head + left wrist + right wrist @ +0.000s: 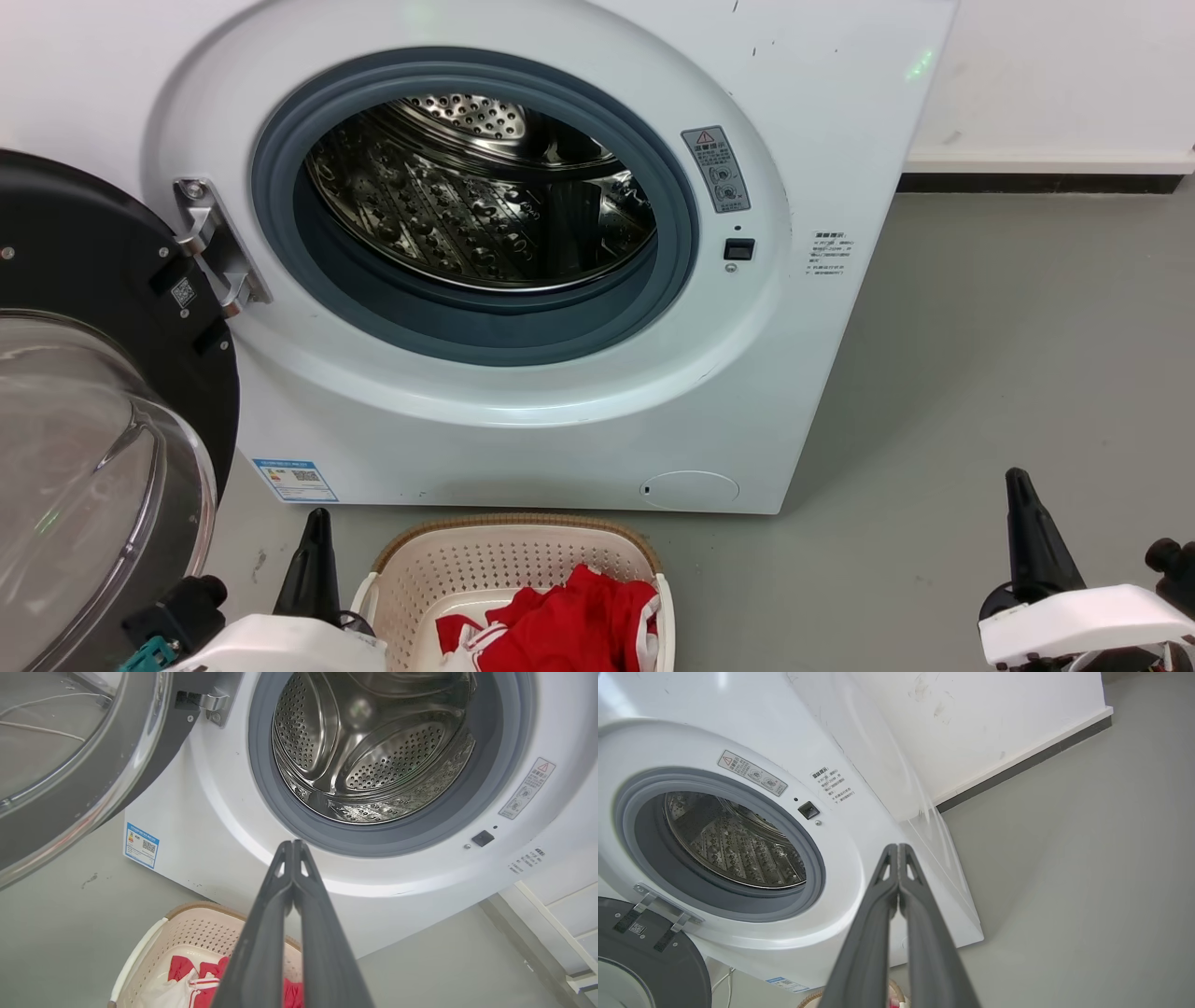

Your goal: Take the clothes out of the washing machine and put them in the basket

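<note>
- Red clothes (571, 623) lie heaped in the basket (515, 534) at 6 o'clock in the head view, on the floor (980, 373) just in front of the washing machine (523, 420).
- Steel drum (476, 201) at 12 o'clock looks bare. No fabric seen, but its lowest front part hides behind the grey rim (485, 329).
- Left pincer (292, 848): fingers pressed together, nothing between them. At 7 o'clock in the head view, just beside the basket.
- Right pincer (898, 851): fingers together too, empty. At 4 o'clock, well apart from the basket, over bare floor.
- Judgement: unloading looks about done, so the step in hand is a last drum check. Look low past the rim for a stray piece. If one turns up, spread the fingers first, reach through the middle of the opening, and lift clear of the rim.
- In the way: open glass door (103, 439) at 9 o'clock, near the left arm, so a wide swing may knock it. Basket sits right under the opening, so a low reach could bump it.
- Around: white wall (1074, 75) at 2 o'clock, blue label (296, 479) at the machine's 7 o'clock corner.
</note>
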You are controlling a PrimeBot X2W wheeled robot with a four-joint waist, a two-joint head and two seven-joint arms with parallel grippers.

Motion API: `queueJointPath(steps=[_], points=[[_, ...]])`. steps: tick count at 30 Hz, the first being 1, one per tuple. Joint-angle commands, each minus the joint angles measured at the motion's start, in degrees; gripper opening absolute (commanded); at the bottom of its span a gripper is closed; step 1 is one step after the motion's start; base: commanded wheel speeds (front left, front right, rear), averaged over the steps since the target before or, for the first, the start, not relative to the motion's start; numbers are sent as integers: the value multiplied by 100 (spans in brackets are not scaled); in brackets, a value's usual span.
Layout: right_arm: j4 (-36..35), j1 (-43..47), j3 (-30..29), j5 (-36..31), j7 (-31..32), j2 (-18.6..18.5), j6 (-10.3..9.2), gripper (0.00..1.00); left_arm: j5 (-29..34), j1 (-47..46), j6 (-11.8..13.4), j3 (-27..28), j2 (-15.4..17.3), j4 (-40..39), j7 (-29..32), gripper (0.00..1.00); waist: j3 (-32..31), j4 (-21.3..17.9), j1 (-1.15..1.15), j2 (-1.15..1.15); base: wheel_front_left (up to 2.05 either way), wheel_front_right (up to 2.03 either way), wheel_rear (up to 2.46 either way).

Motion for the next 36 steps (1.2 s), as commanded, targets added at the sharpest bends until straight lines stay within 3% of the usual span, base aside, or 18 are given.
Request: queueJointPath(steps=[1, 36], points=[[-43, -147, -14, 194, 31, -16, -1, 0, -191, -138, -38, 21, 5, -51, 39, 0, -1, 0, 0, -1, 0, 0, 0], [189, -451, -51, 2929, 666, -27, -2, 0, -2890, -493, -192, 164, 1, 151, 673, 0, -34, -22, 0, -1, 0, 0, 0]])
